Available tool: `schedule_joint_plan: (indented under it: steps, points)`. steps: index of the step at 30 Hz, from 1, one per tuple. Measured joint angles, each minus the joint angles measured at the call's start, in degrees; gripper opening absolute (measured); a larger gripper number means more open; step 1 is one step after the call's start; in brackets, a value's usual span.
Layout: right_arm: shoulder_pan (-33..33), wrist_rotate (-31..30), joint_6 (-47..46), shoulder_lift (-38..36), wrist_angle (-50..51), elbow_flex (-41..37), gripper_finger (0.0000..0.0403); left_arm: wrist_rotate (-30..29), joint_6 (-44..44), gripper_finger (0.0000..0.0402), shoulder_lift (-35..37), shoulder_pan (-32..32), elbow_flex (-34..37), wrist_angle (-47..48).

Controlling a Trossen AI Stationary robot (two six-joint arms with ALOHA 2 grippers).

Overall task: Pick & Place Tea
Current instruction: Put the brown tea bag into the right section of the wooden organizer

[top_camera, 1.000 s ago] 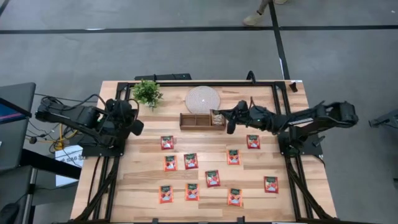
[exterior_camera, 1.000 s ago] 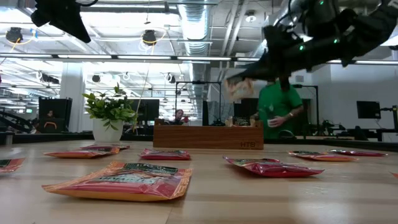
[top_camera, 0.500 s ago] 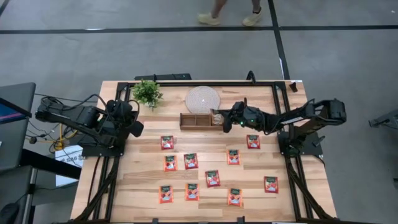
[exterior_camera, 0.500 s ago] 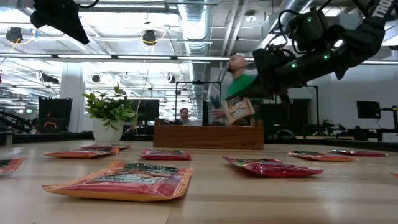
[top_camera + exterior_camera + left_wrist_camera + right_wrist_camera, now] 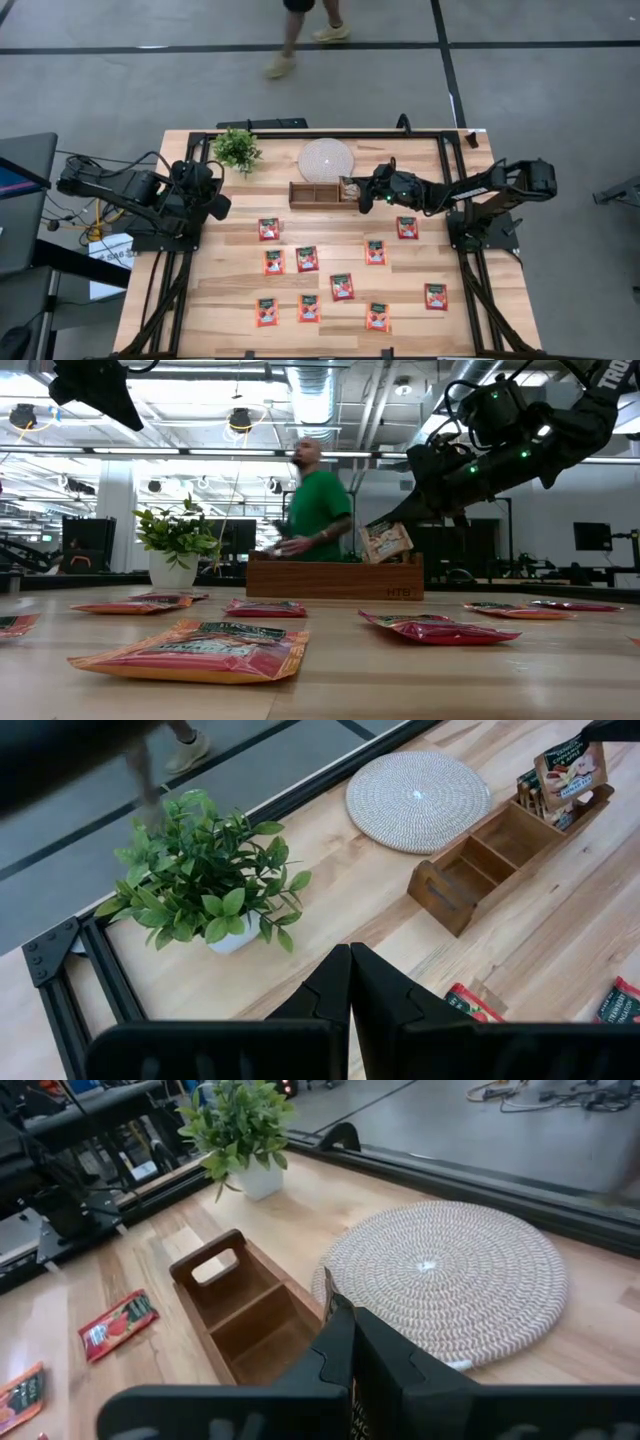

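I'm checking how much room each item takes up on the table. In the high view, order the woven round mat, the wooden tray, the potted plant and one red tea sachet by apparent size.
1. woven round mat
2. wooden tray and potted plant: look about alike, so unranked
3. red tea sachet

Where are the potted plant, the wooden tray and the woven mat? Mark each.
potted plant (image 5: 237, 149), high view, on its leaves
wooden tray (image 5: 313, 195), high view, on its middle compartment
woven mat (image 5: 326, 158), high view, on its centre

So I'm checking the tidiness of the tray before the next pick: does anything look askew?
Yes: the beige tea sachet stands tilted in the wooden tray's end compartment nearest the right arm, pinched by the right end effector. The other two compartments look empty.
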State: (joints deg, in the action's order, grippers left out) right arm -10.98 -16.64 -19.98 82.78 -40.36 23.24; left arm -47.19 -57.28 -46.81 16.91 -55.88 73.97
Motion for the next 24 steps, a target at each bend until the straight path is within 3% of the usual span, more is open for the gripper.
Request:
schedule_joint_plan:
  steps: [15,24]
  points:
    - [-0.1,0.0,-1.5,0.0,0.0,0.0,0.0001,0.0,0.8,0.0000,0.0,0.0,0.0,-0.4]
    - [-0.1,0.0,-2.1,0.0,0.0,0.0,0.0062,0.1,2.6,0.0000,0.0,0.0,0.0,-1.6]
